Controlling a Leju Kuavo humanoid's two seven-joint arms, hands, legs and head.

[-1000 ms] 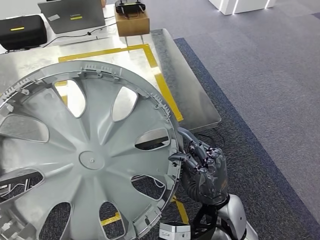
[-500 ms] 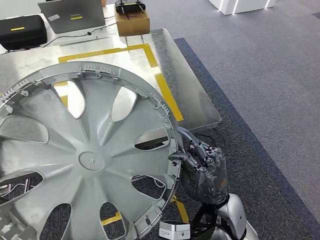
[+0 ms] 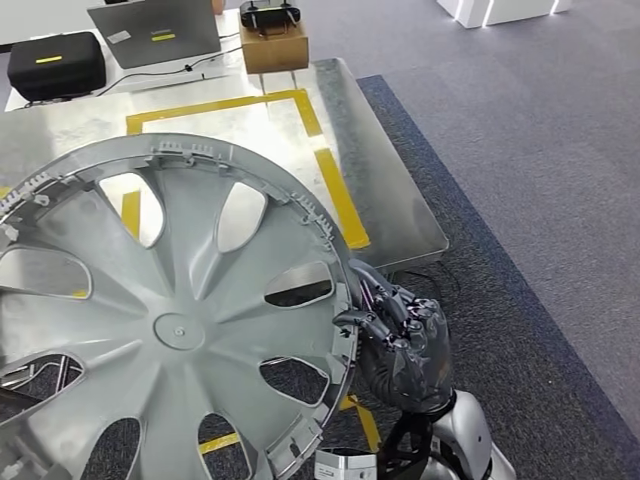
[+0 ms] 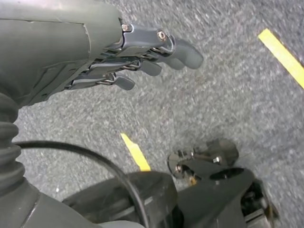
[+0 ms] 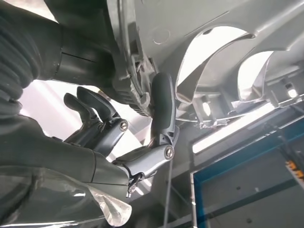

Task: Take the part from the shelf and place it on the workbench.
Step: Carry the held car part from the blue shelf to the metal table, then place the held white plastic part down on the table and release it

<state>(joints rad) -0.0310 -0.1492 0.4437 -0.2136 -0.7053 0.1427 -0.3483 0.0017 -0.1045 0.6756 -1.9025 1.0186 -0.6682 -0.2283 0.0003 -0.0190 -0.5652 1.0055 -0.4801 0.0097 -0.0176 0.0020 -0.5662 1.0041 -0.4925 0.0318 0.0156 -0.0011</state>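
Grey carpet [image 3: 528,200] surrounds a low metal workbench [image 3: 377,170] marked with yellow tape [image 3: 340,195], seen from the head view.

Right hand [image 3: 400,345]: clenched on the rim of the part, a large silver wheel cover [image 3: 173,320]. In the right wrist view the hand [image 5: 143,137] has its thumb pressed against the ribbed edge of the cover [image 5: 201,28] while the darker fingers [image 5: 93,107] curl on the other side of that edge.

Left hand [image 4: 143,52]: released, holding nothing, its fingers extended side by side over the carpet [image 4: 222,95], well apart from the cover.

Position of the part: it spreads away from the right hand towards the robot's left, carried tilted, with its far edge overlapping the near part of the workbench in the head view. Whether it touches the bench cannot be told.

Step in hand: judged from this layout, the carry from shelf to bench is at its end and placing has not yet been completed.

Next move: lowering the cover flat inside the taped outline, then loosening the right hand. With a single grip at the rim, the wide disc is likely to sag or swing, so a slow descent seems called for.

Hidden or unclear: the left and lower edges of the cover are cut off by the frame, and the bench surface beneath it is masked. Beyond the bench, a black case [image 3: 53,62], a laptop [image 3: 151,30] and a brown box [image 3: 273,45] stand partly cropped.
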